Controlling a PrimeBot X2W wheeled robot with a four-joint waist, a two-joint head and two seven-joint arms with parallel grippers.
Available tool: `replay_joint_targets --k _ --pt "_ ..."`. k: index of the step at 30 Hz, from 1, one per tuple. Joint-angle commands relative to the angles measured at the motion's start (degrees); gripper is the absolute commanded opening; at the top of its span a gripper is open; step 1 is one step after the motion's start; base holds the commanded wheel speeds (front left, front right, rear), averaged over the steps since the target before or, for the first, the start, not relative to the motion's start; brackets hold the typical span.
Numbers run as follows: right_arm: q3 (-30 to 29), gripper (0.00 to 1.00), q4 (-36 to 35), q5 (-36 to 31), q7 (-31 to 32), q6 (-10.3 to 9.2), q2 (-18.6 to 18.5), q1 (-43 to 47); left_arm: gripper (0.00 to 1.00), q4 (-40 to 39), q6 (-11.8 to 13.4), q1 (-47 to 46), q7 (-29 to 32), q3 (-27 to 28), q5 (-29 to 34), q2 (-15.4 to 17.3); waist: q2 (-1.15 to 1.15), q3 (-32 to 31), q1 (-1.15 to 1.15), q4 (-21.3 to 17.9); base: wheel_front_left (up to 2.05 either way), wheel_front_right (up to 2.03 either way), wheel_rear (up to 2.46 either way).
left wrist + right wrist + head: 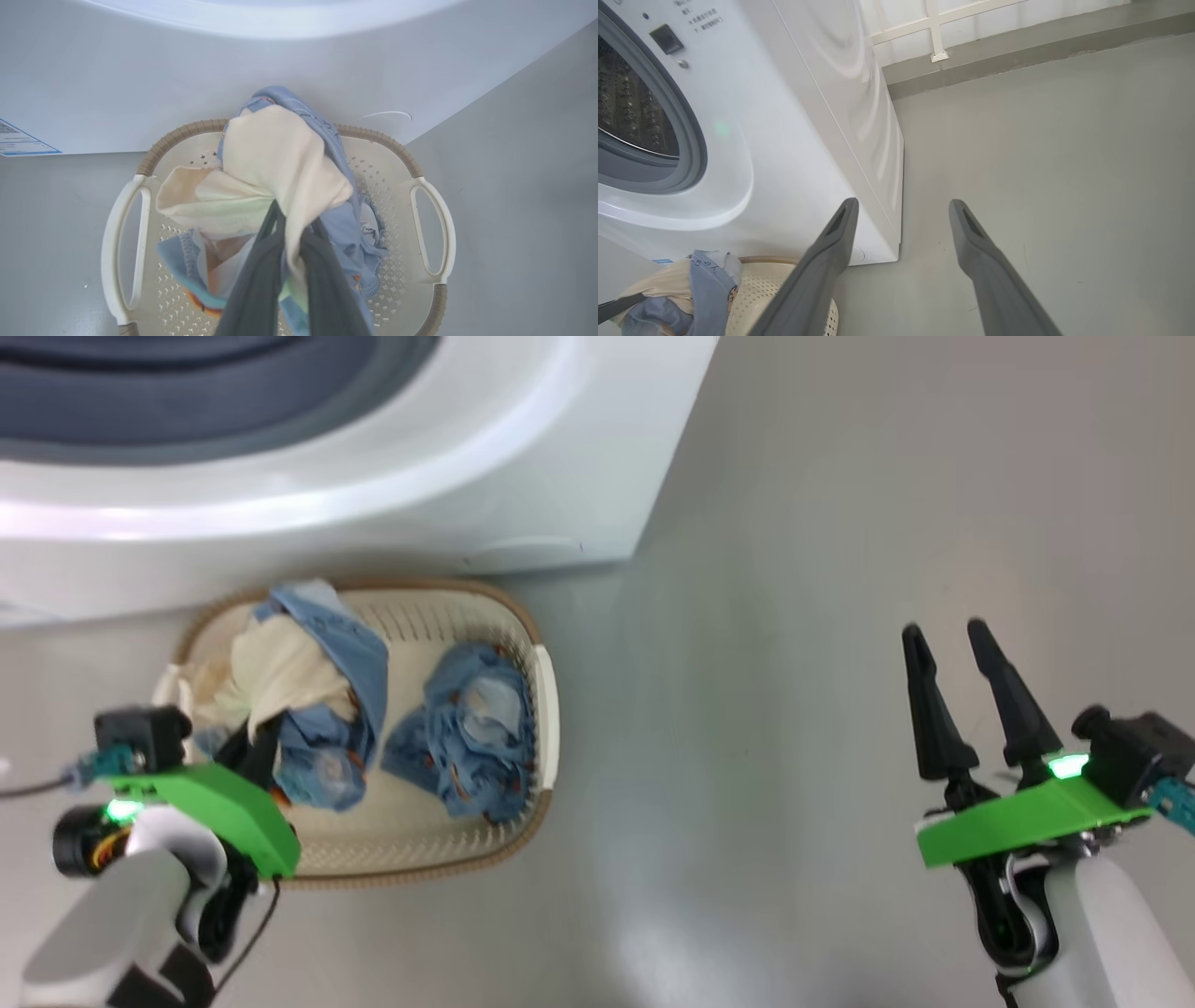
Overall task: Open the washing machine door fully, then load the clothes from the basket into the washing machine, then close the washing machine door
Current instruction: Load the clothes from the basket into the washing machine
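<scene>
The basket (pixel 546 700) sits on the floor right in front of the washing machine (pixel 523 476). The machine's drum opening (pixel 630 107) stands uncovered; the washing machine door is out of view. My left gripper (pixel 294 217) is shut on a bunch of clothes: a cream-white piece (pixel 280 158) wrapped with light blue fabric (pixel 343 224), raised over the basket (pixel 420 261). Another blue printed garment (pixel 476 728) lies in the basket's right half. My right gripper (pixel 945 633) hangs open over bare floor to the basket's right, with nothing between its fingers (pixel 971 228).
Grey floor (pixel 794 709) stretches to the right of the machine and basket. A low kerb and white railing (pixel 938 51) run along the far side behind the machine. A blue label (pixel 18 140) marks the machine's lower corner.
</scene>
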Motion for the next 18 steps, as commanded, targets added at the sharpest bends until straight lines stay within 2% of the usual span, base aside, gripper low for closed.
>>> replay_joint_targets --k 1,2,10,18 --pt "0.94 1.00 -0.73 0.39 -0.68 0.17 -0.66 2.45 0.00 -2.76 -0.09 2.82 -0.77 5.70 3.49 1.73 0.00 -6.26 0.00 1.79 0.00 0.00 0.00" --pt "0.94 1.00 -0.73 0.39 -0.68 0.17 -0.66 2.45 0.00 -2.76 -0.09 2.82 -0.77 5.70 3.49 1.73 0.00 -6.26 0.00 1.79 0.00 0.00 0.00" --pt "0.93 1.00 0.66 1.50 -0.68 0.17 -1.97 6.69 0.00 -13.78 -0.09 14.34 -0.77 20.71 16.35 -1.18 0.00 -13.45 0.00 2.19 0.00 0.00 0.00" --pt "0.76 1.00 1.37 2.47 -0.68 0.17 -3.09 10.53 0.00 -25.95 -0.09 25.93 -0.77 31.28 26.33 -4.38 0.00 -19.10 0.00 2.39 0.00 0.00 0.00"
